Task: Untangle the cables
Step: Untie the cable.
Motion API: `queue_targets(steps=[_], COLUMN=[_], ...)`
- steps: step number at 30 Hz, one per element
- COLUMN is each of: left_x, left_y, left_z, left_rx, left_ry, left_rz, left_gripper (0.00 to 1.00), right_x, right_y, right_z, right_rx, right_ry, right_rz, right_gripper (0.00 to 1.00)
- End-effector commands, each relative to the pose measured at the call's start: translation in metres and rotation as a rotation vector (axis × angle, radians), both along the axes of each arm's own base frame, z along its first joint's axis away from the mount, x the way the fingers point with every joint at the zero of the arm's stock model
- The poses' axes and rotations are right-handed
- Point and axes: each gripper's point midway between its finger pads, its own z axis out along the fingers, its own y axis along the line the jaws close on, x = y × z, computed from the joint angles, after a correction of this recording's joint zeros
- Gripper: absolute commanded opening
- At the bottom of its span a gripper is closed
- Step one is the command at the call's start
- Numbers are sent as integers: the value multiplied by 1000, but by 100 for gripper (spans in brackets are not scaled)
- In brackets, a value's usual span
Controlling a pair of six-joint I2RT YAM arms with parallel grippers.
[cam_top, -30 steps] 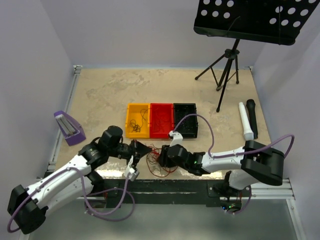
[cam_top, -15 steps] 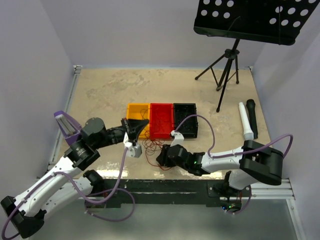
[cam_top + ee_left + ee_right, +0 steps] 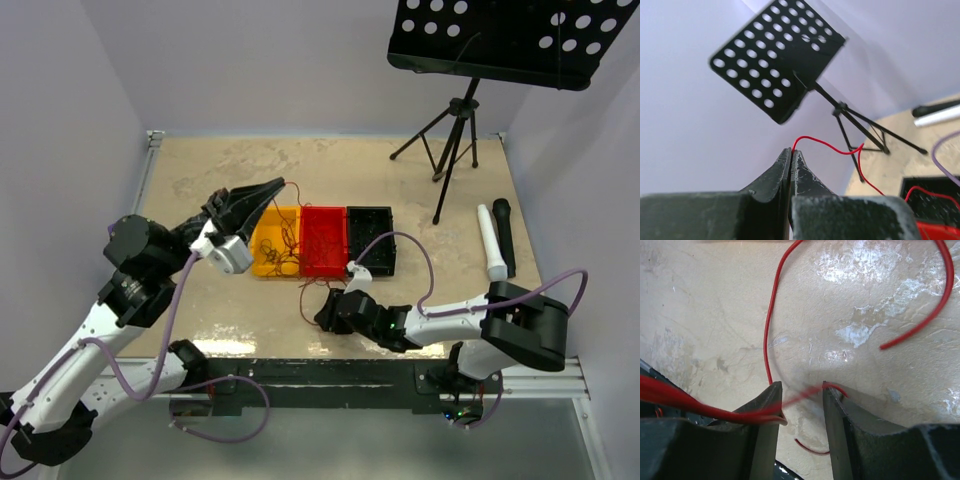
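Left gripper [image 3: 272,188] is clenched on one red wire [image 3: 829,145], pinched right at the finger ends and held high, just left of the red tray [image 3: 322,272]. From the pinch the strand droops down along that tray's left edge toward its near side. Right gripper [image 3: 322,312] sits low on the tabletop [image 3: 200,190] just in front of the red tray, jaws apart and clamping nothing. In the right wrist view a red strand [image 3: 769,340] crosses the gap between the fingers, blurred and loose. Loose red strands [image 3: 304,298] lie on the table in front of the tray, just left of that gripper. Dark wires [image 3: 280,258] sit in the yellow tray [image 3: 275,274], which touches the red tray's left side. Handling, as a judgement: the wire looks hair-thin, near weightless and springy, so it will curl back and snag its neighbours. The insulation looks slick and will likely slip from a shallow pinch. Best hold is near a free end or on a loop standing off the table, deep between the pads, pulled slowly. The right gripper would need to shut fully to hold wire this thin.
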Motion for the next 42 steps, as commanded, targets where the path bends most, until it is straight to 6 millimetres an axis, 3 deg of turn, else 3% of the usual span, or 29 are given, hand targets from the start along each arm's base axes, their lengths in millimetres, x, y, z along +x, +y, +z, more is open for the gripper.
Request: queue_targets(steps=[1,7,9,15,20,27,31,33,38,42], left_x=[-13,-28,-32,-34,-38,-40,-36,-36,-40,-40], left_y=[24,35,31,20,8,-15,-20,-22,-28,-29], left_z=[85,138,137,98,83,17,-10,-18,-38,-42], left_rx=[-210,-298,-275,-203,-137,7,35,49,94,97], left_ry=[-112,-202,-189,-116,-59,140,190,209,257,276], left_rz=[34,18,-13,-64,-129,-237,-243,-251,-288,-297], left_gripper=[0,0,0,0,0,0,0,0,0,0], right_x=[-12,-13,-15,-7,-6,-1,5,8,12,12], right_y=[-27,-27,-21,-17,-8,-10,-16,-21,-34,-20], right_z=[-34,-38,-30,40,124,230,278,314,357,358], right_rx=[-132,-154,-136,-52,115,231,258,292,271,210], right_ry=[62,65,46,-95,-245,-482,-579,-630,-731,-796], right_rz=[-18,-16,4,-3,67,130,113,85,74,150], right_gripper=[43,41,41,44,51,56,57,57,60,67])
